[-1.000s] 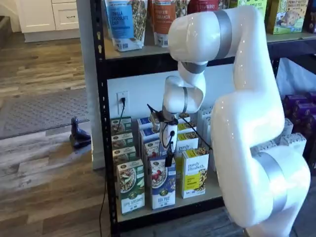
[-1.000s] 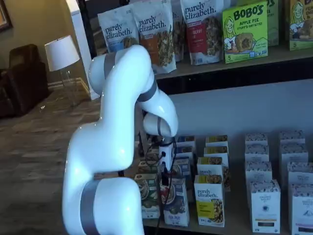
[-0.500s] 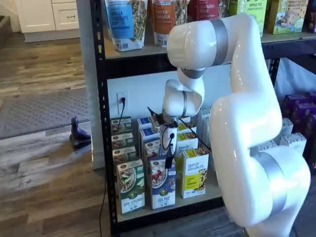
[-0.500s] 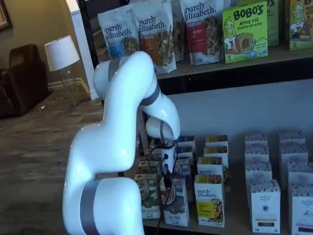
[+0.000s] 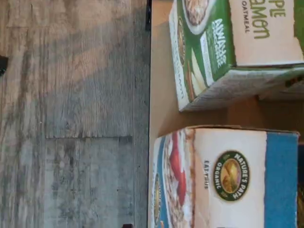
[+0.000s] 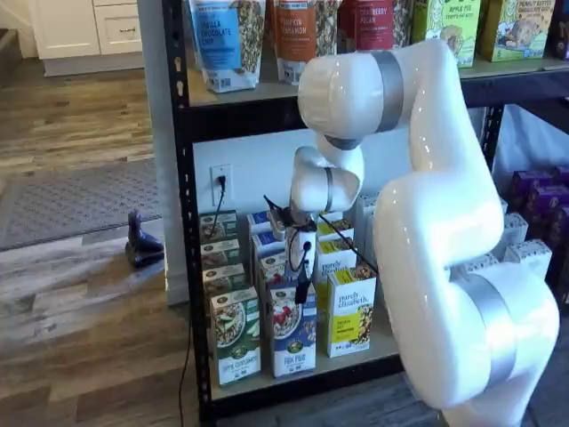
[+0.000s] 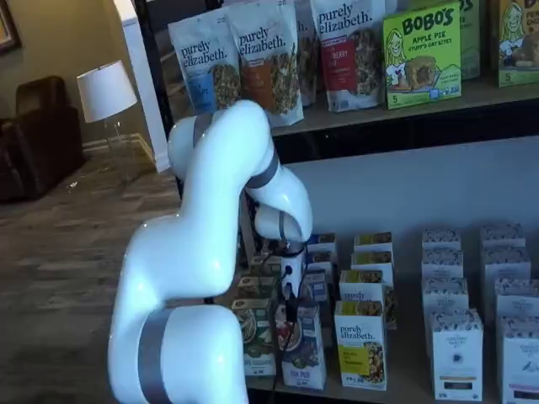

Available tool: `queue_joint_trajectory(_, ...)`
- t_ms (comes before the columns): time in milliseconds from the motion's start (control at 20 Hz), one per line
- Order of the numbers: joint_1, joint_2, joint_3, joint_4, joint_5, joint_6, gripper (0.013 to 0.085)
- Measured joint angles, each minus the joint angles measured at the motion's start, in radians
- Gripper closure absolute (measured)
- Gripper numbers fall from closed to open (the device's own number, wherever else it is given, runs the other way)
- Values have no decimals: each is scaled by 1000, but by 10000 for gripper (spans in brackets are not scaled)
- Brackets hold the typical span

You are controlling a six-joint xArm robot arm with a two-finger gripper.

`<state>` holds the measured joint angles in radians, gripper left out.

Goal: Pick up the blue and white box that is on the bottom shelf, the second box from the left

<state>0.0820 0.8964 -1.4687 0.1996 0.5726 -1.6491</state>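
The blue and white box [image 6: 292, 340] stands at the front of the bottom shelf [image 6: 384, 343], between a green and white box [image 6: 235, 343] and a yellow and white box [image 6: 349, 311]. It also shows in a shelf view [image 7: 301, 358]. My gripper [image 6: 302, 290] hangs just above the box's top edge, with its black fingers pointing down; it also shows in a shelf view [image 7: 290, 308]. The fingers are open and there is no box in them. The wrist view looks down on the blue and white box's top [image 5: 237, 178], with the green box [image 5: 223, 52] beside it on the shelf's pale deck [image 5: 161, 104].
More rows of the same boxes stand behind the front ones. White boxes [image 7: 457, 353] fill the shelf further right. Pouches [image 6: 227, 40] stand on the upper board. The rack's black post [image 6: 178, 222] is at the left, with wood floor [image 5: 71, 114] in front.
The arm's upper joints have shifted a little to the left and lower. The gripper has stayed over the blue and white box, moving only slightly.
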Motion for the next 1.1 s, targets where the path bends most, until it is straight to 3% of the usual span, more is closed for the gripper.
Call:
queue_joint_trajectory(800, 1, 116, -143, -36, 32, 34, 130)
queue_joint_trajectory(1100, 6, 152, -191, -69, 52, 67, 130)
